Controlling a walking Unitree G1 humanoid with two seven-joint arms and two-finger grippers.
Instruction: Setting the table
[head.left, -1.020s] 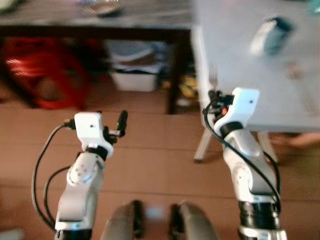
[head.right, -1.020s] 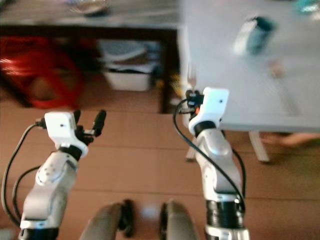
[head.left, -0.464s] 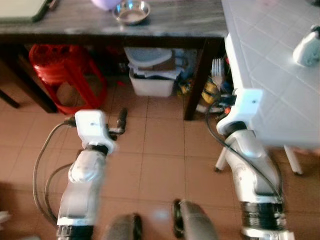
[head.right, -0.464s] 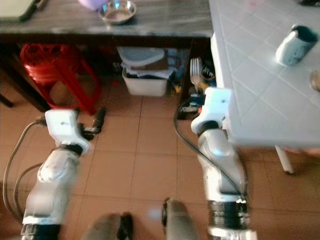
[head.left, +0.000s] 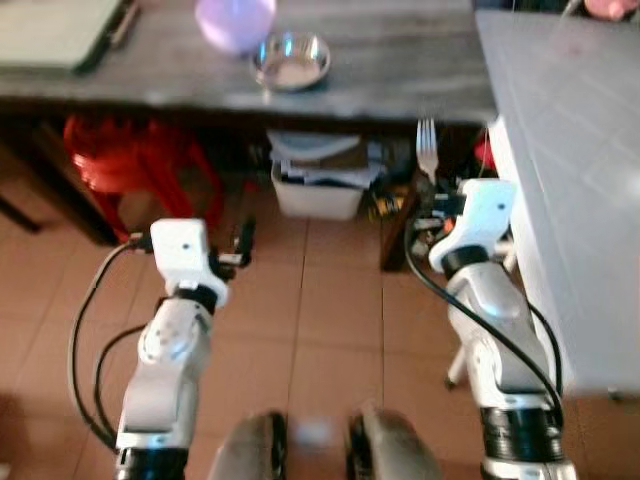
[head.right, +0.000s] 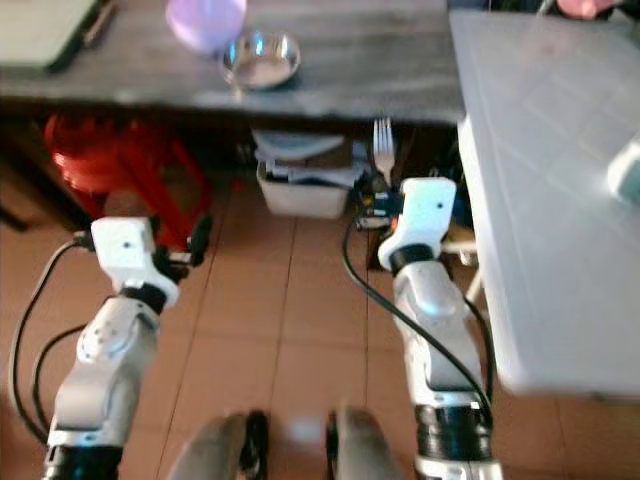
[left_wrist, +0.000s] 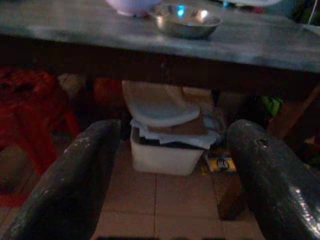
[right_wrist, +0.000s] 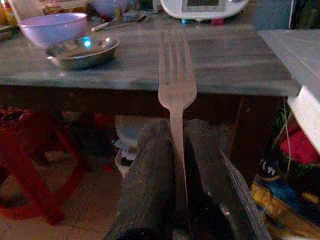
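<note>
Fork (right_wrist: 176, 85) clamped upright in right hand (right_wrist: 177, 165).
Tines up, above the fingers, near the dark tabletop (head.left: 400, 70) edge, bowl (head.left: 291, 61) beyond. Left hand (left_wrist: 170, 165) spread apart over floor (head.left: 330, 320).

Home kitchen or dining corner: terracotta floor tiles (head.left: 330, 330), grey counter (head.left: 380, 70) with metal bowl (head.left: 291, 61), purple bowl (head.left: 235, 20), red stool (head.left: 130, 165) and storage tub (head.left: 315, 190) beneath, white tiled table (head.left: 580, 180).

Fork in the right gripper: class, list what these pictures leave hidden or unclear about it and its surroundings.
- Fork handle: far end cut off by the bottom edge, right wrist view.
- White bin contents: covered by a lid, too dark, left wrist view.
- Pale cup: cut off by the edge, right eye view.
</note>
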